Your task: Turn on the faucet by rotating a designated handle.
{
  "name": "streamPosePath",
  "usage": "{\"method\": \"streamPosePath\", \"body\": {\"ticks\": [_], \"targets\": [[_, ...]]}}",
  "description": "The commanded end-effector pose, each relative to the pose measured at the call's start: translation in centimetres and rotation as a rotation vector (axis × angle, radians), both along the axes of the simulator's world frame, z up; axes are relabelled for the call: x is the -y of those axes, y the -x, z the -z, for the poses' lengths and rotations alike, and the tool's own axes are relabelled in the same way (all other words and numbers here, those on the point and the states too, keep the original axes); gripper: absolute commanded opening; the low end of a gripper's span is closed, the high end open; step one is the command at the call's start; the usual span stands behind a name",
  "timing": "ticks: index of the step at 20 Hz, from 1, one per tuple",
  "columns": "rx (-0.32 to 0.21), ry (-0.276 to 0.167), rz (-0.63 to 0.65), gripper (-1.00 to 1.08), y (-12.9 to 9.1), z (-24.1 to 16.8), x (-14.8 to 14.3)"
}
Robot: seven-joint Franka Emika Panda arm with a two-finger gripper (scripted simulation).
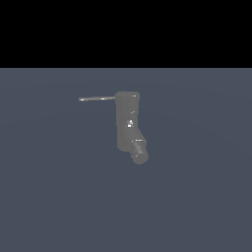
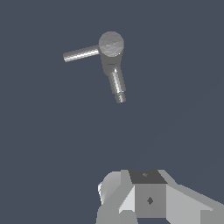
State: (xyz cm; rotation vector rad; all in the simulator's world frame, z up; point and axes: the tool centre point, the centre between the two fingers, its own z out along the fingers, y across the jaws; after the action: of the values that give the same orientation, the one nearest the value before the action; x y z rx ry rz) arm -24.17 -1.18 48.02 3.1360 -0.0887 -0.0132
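The faucet [image 1: 127, 118] is a dull-grey upright cylinder standing on the flat grey-blue floor, with a short ribbed dark spout [image 1: 139, 150] angled out at its lower end. The handle [image 1: 97, 99] is a thin light-grey rod sticking out from the cylinder's top toward the exterior view's left. In the wrist view I see the faucet [image 2: 111, 43] from above, with the handle [image 2: 81, 54] and the spout [image 2: 117, 85]. My gripper [image 2: 148, 192] shows only as grey blocks at the picture's edge, well apart from the faucet and holding nothing. The arm is out of the exterior view.
The grey-blue floor [image 1: 197, 197] spreads flat on all sides of the faucet. A black band fills the upper part of the exterior view. No other objects show.
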Motion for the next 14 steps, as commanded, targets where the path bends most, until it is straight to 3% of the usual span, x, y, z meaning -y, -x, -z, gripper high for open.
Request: {"method": "streamPosePath", "body": {"ticks": [1, 14], "targets": [[0.000, 0.000, 0.000, -1.00, 0.0, 0.0, 0.0], [0.000, 0.000, 0.086, -1.00, -0.8, 1.8, -1.9]]}}
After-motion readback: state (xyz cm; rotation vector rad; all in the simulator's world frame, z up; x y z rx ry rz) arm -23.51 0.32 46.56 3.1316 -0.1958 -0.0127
